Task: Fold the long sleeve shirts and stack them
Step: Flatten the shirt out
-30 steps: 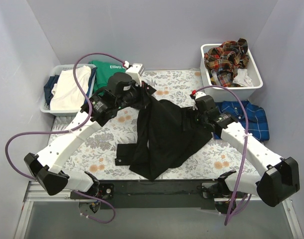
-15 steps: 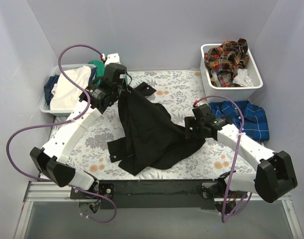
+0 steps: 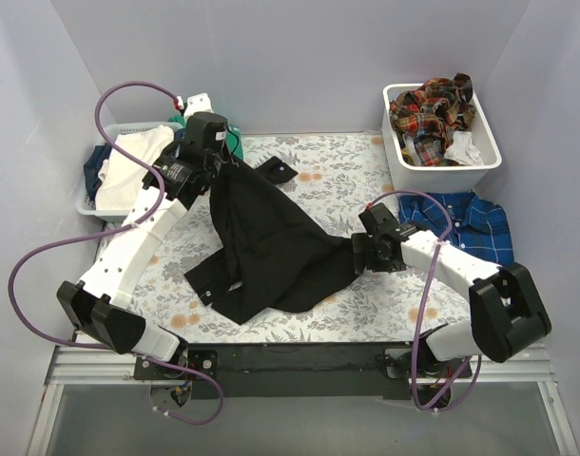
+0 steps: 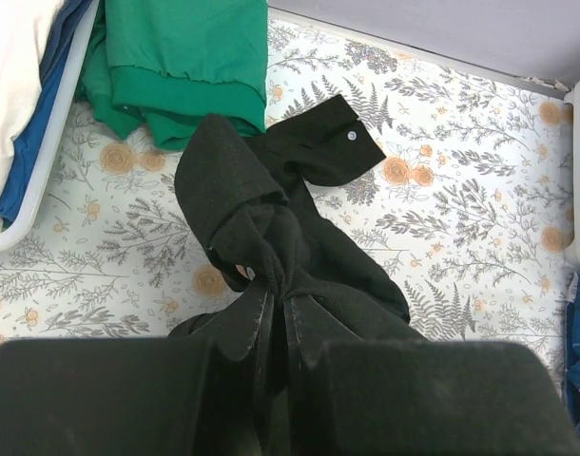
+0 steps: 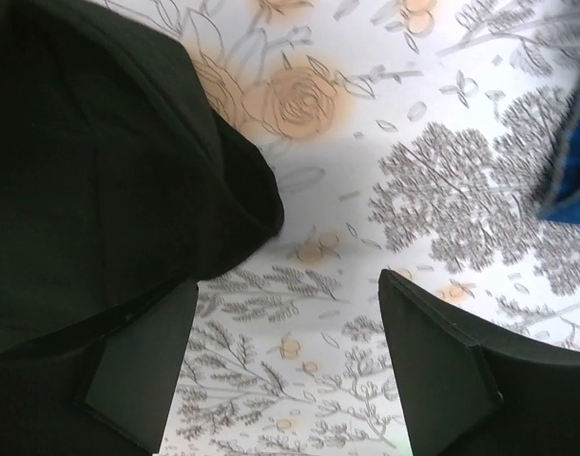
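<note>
One black shirt (image 3: 271,249) | left gripper (image 4: 276,302) clamped on it | right gripper (image 5: 288,283) spread at its edge

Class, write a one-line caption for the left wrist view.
Left gripper shut on the bunched black shirt above a floral table, green top beyond.

Bright, even overhead light, soft shadows, right wrist view slightly blurred.
</note>
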Action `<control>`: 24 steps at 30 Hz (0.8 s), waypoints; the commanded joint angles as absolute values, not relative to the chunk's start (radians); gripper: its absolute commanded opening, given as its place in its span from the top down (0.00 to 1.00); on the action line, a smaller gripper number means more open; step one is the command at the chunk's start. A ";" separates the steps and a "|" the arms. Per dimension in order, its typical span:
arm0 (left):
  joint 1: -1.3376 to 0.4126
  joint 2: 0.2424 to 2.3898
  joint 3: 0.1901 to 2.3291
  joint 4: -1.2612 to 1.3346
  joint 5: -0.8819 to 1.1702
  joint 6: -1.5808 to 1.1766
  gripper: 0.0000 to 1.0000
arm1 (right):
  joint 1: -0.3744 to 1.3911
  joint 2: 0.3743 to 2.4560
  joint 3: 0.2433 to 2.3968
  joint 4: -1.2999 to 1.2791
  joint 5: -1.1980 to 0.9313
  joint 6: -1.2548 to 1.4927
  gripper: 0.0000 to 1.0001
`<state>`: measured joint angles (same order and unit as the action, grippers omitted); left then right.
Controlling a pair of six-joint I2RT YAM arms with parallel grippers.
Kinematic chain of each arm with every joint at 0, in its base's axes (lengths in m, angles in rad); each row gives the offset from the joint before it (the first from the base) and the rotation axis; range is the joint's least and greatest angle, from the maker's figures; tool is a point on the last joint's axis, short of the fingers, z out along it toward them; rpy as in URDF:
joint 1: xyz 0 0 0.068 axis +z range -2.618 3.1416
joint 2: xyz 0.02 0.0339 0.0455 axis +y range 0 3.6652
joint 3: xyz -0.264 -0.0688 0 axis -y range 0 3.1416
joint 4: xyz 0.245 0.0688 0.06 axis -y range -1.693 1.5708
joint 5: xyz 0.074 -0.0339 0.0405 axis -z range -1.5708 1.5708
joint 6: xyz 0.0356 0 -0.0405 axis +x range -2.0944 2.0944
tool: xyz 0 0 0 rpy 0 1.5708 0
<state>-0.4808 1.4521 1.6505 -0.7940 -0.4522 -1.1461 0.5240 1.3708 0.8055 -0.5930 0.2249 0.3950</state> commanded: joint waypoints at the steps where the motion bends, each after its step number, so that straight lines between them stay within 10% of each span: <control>1: -0.462 1.437 1.644 -0.758 -0.428 -1.157 1.00 | 0.522 1.446 0.879 -0.483 0.183 0.368 0.16; 11: -0.443 1.417 1.632 -0.752 -0.406 -1.152 1.00 | 0.522 1.515 0.896 -0.380 0.046 0.390 0.19; 14: -0.439 1.410 1.632 -0.752 -0.400 -1.151 1.00 | 0.522 1.542 0.902 -0.350 0.015 0.400 0.33; 19: -0.434 1.393 1.638 -0.735 -0.382 -1.137 1.00 | 0.522 1.562 0.952 -0.362 0.008 0.393 0.98; 24: -0.428 1.368 1.667 -0.741 -0.414 -1.109 1.00 | 0.522 1.470 1.037 -0.425 0.145 0.367 0.99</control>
<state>-0.4397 1.4414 1.6424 -0.7727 -0.3893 -1.1397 0.5240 1.5597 0.9394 -0.4049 0.0410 0.3889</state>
